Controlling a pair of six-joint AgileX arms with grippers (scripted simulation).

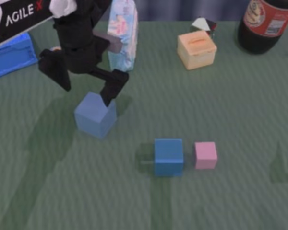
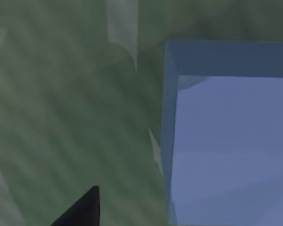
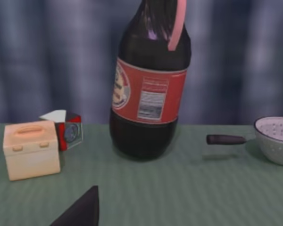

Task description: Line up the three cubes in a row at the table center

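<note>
At the far left edge of the worktop (image 1: 221, 96) a blue bin (image 1: 12, 55) is half hidden under my left arm. The left gripper (image 1: 86, 96) hangs over the pale greyish-blue cube (image 1: 95, 115), fingers spread apart; one fingertip (image 1: 108, 99) sits at the cube's top right edge, the other (image 1: 66, 86) is clear of it on the left. A tissue pack (image 1: 123, 33) stands close behind the gripper. Open green cloth lies between this cube and the centre, where the bright blue cube (image 1: 168, 156) and the pink cube (image 1: 205, 155) sit side by side, just apart. Behind them are a peach-orange box (image 1: 197, 49) and a black-and-white faceted block (image 1: 204, 25), partly hidden by the box. A dark cola bottle (image 1: 266, 21) is cut off at the top right. The right wrist view shows a colander (image 3: 276, 139). The right gripper is out of the top view; I cannot tell its state.
</note>
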